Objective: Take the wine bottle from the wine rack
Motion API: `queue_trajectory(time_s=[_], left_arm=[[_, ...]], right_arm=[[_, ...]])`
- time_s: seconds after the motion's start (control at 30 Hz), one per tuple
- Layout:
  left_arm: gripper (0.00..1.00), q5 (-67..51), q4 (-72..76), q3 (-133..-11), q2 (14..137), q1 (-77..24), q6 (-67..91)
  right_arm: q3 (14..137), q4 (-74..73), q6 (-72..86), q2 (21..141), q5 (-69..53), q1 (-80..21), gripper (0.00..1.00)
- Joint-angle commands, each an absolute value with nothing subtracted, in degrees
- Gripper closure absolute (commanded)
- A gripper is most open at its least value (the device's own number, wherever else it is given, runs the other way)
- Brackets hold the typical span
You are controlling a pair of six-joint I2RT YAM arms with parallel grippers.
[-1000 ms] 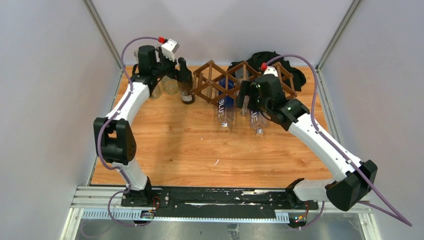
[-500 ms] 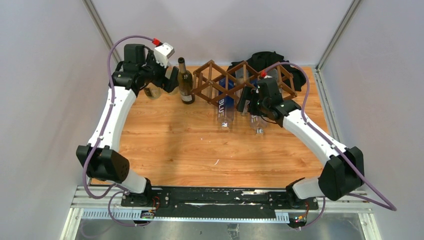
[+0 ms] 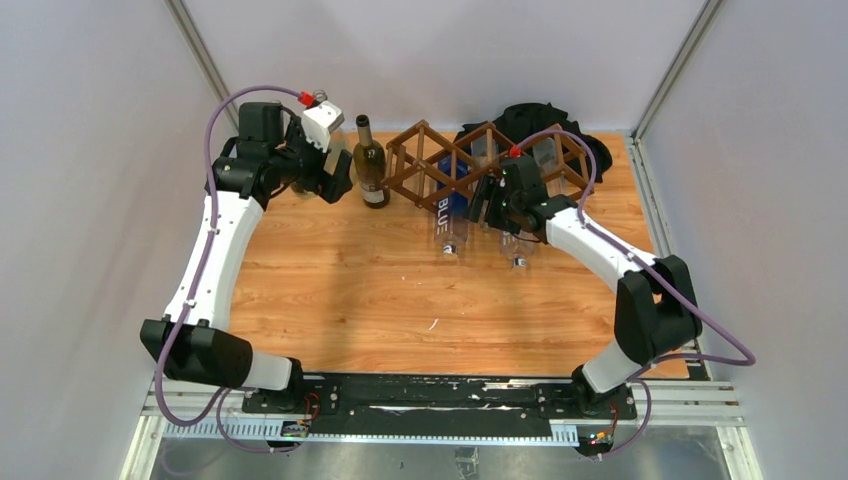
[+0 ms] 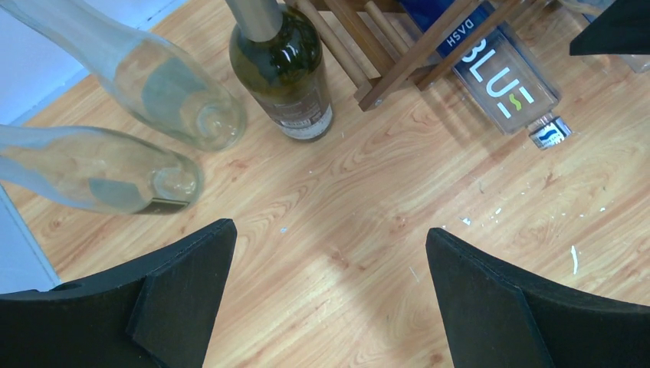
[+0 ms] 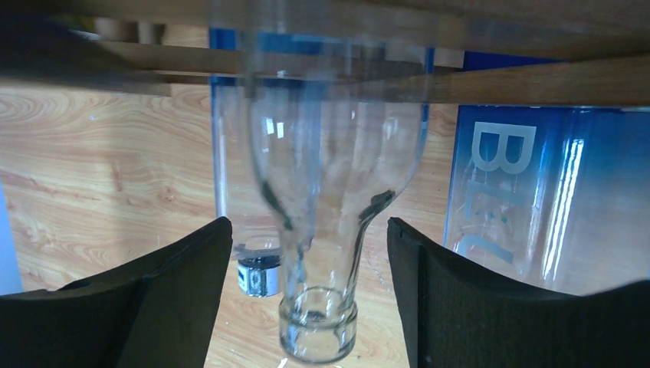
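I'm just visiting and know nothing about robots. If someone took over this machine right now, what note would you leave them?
Left gripper: jaws open, empty, above the table.
Right gripper: jaws open either side of the neck of a clear bottle, not gripping; it lies in the wine rack.
Done: a dark bottle stands upright beside the rack.
Left: grip the clear bottle, draw it out; a blue bottle lies in the rack too.

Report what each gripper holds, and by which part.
Nothing is held. The left gripper is open over the table. The right gripper straddles the neck of the clear bottle in the wine rack, with gaps on both sides.
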State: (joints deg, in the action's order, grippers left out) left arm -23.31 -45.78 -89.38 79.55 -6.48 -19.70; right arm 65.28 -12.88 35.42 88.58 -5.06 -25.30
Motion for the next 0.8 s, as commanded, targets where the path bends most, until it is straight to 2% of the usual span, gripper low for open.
queue_trajectory(time_s=[0.0,0.07,0.33,0.5,0.6,0.77], left_arm=[[0.00,-23.38,-46.76,-88.09,77.57,-6.06,-19.44],[0.00,-23.38,-46.76,-87.84,77.28,-6.11,-19.38],[0.01,-23.82,-46.75,-86.53,77.18,-6.06,-18.94],[0.02,-23.77,-46.24,-85.62,77.42,-6.06,-18.75],[0.02,-24.17,-46.18,-85.62,77.52,-6.06,-18.57],[0.03,-24.73,-46.14,-85.53,77.92,-6.06,-18.39]], right_arm=[[65.73,-11.12,36.77,90.42,-6.66,-24.26,0.25],[65.13,-10.23,37.21,90.79,-6.86,-24.21,0.29],[62.46,-7.82,37.61,89.01,-7.42,-24.26,0.59],[59.72,-7.07,38.20,86.44,-7.92,-24.26,0.87],[57.56,-6.38,38.79,84.23,-8.45,-24.34,0.99],[53.68,-5.81,38.98,79.62,-9.04,-24.79,1.00]])
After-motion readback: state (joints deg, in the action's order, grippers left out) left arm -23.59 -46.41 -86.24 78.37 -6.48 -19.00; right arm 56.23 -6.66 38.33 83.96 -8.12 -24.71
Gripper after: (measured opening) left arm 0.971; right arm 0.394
